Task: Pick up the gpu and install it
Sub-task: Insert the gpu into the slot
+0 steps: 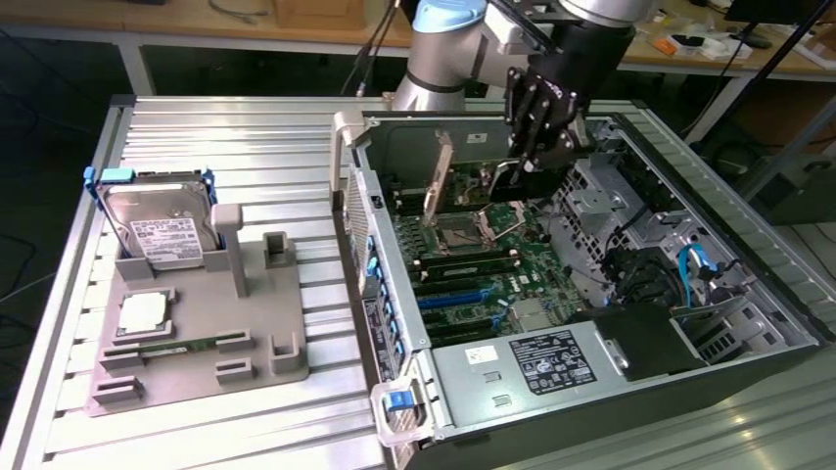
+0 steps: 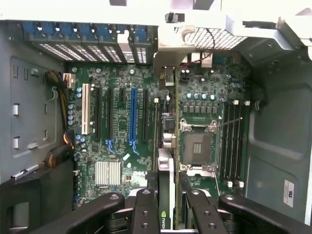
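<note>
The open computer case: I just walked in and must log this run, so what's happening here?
The arm's gripper is inside the computer case, jaws closed on the gpu, held on edge over the motherboard beside the CPU socket. The card has not entered a slot. A hard drive sits on the grey fixture outside the case.

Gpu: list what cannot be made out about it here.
- Wrist view: the gpu stands edge-on between the fingers of the gripper, so its faces are hidden; its near end is cut off by the picture's edge.
- Exterior view: the gripper covers part of the card, so the whole of it cannot be made out.
</note>
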Available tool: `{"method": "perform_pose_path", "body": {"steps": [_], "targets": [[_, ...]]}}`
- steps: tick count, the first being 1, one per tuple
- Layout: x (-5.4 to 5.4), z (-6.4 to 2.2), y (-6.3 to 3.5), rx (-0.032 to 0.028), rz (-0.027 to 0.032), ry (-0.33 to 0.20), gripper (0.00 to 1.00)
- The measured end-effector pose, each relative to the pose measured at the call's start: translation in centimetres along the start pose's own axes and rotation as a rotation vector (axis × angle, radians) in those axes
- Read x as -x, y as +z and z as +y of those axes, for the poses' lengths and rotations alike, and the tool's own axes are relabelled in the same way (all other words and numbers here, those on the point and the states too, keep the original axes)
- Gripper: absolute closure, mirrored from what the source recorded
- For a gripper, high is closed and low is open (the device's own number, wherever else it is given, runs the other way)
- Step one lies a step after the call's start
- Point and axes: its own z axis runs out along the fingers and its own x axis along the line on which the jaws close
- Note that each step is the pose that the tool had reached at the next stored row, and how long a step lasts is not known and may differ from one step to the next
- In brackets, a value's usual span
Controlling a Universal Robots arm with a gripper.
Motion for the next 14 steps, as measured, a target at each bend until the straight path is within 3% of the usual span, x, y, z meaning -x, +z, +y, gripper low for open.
{"method": "perform_pose_path", "body": {"steps": [9,14], "targets": [[-1.5,0.05,1.43,-0.0005,0.0001,0.003,0.73],[-1.7,0.04,2.12,0.0001,0.0008,0.004,0.73]]}}
